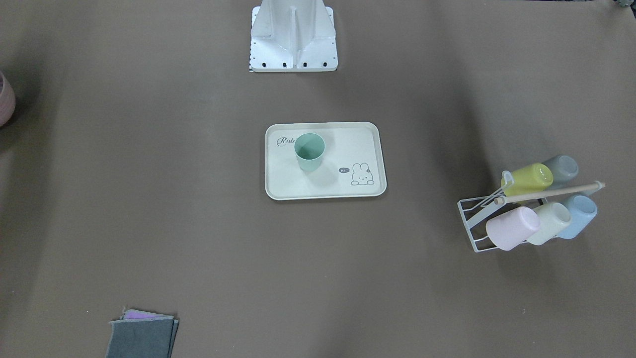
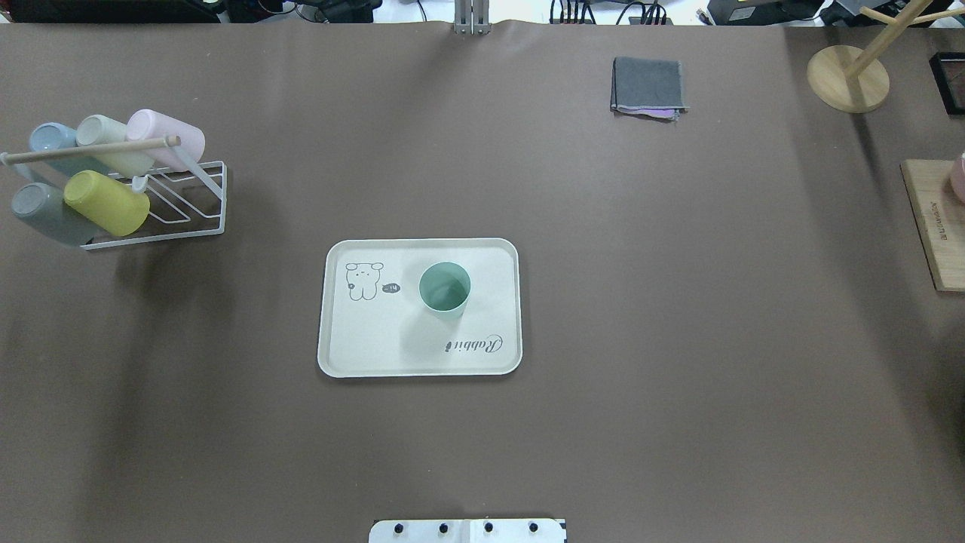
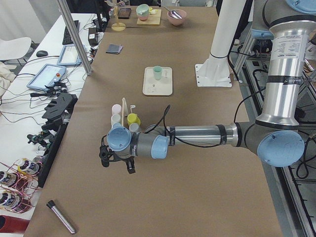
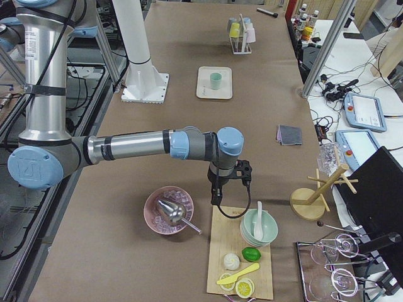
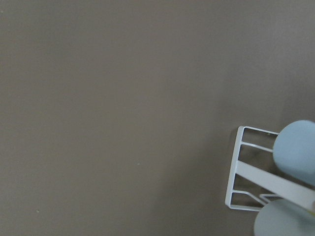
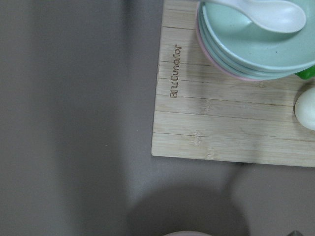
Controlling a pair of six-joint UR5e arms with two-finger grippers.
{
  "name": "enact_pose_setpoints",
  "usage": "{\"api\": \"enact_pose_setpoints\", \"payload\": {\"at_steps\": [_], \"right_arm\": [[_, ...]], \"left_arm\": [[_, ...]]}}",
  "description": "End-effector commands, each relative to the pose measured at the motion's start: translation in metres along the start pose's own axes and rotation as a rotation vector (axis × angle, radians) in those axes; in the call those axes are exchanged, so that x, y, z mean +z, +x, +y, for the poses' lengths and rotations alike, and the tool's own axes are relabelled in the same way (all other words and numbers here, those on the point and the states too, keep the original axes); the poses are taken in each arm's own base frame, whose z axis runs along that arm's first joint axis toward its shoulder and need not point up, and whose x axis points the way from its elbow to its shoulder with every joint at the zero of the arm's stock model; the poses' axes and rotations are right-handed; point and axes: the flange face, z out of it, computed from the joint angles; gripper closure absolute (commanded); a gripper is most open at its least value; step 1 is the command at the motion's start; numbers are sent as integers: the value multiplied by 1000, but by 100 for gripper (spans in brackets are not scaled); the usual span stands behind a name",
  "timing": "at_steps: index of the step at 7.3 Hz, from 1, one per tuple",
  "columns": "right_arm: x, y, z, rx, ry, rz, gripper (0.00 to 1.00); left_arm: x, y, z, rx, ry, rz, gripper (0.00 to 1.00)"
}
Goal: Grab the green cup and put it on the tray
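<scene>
Mint-green plastic tumbler sits upright on the cream rectangular plastic tray; jaws of left gripper and right gripper are open; risk I see: left gripper clipping the nearby white wire cup rack.

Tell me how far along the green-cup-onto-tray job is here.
Done, it seems: the mint-green plastic tumbler stands upright inside the cream rectangular plastic tray. In hand: nothing at the tray. The left gripper hangs near the white wire cup rack, the right gripper hangs by the bamboo cutting board, and their jaws stand open. Left: nothing visible.
</scene>
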Motion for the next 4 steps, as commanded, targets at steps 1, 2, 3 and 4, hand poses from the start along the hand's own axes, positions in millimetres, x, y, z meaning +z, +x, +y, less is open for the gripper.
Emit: {"api": "enact_pose_setpoints", "payload": {"at_steps": [1,2,3,4], "right_arm": [[-1,0,1,15,-3,-5,0],[1,1,1,19,-5,-13,0],[1,1,0,18,-4,-12,0],[1,1,0,17,-5,-13,0]], "left_arm": [[-1,3,1,-4,8,-110,2],[-12,15,9,-21,0,-144,2],[-19,20,14,-19,9,-170,2],[-16,16,14,0,0,-172,2]]}}
